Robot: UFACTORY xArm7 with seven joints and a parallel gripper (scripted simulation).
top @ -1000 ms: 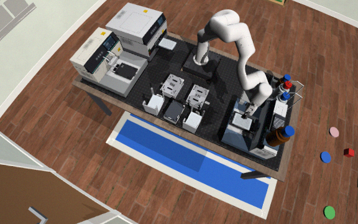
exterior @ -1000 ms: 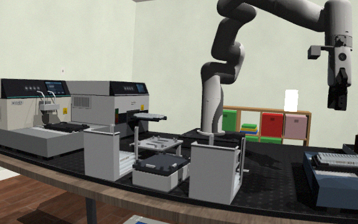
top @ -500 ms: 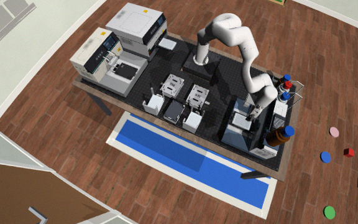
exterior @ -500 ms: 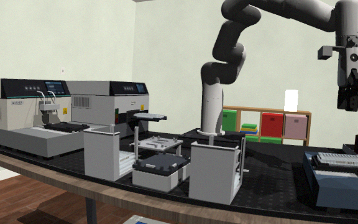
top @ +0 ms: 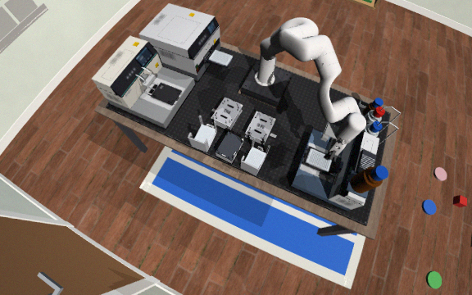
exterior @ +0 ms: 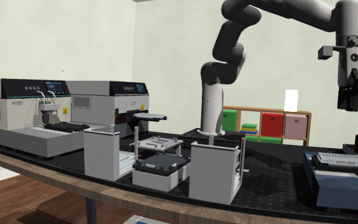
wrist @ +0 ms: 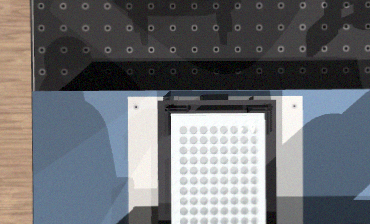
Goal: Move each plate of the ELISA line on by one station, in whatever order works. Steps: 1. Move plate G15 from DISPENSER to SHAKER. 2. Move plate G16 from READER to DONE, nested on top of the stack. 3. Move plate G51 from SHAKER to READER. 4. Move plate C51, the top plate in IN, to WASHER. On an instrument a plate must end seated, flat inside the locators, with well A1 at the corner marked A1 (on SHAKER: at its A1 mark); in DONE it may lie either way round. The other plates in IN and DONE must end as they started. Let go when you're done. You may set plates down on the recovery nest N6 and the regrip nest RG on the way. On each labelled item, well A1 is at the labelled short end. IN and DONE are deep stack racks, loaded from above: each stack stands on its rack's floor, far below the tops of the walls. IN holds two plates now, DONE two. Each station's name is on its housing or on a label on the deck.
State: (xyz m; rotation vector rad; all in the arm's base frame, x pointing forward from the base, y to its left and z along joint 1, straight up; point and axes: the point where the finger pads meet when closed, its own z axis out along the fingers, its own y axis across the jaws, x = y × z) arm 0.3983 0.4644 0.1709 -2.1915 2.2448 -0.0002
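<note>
A white well plate (wrist: 217, 167) sits in the black locators of the blue dispenser (top: 322, 172) at the right end of the deck; it also shows in the top view (top: 318, 159) and the exterior view (exterior: 337, 159). My gripper (exterior: 347, 104) hangs open and empty well above this plate, and it shows in the top view (top: 329, 156) too. My fingers do not show in the wrist view. Another plate (top: 220, 57) lies on the reader's tray at the back left. The dark-topped shaker (top: 229, 147) stands at the deck's front, and I cannot tell if a plate is on it. The washer (top: 150, 90) stands at the far left.
Two white stack racks (top: 202, 137) (top: 254, 160) flank the shaker. Two grey nests (top: 227, 112) (top: 260, 126) stand behind them. Capped bottles (top: 377, 116) and a brown bottle (top: 365, 178) stand right of the dispenser. The arm's base (top: 265, 83) is at the back middle.
</note>
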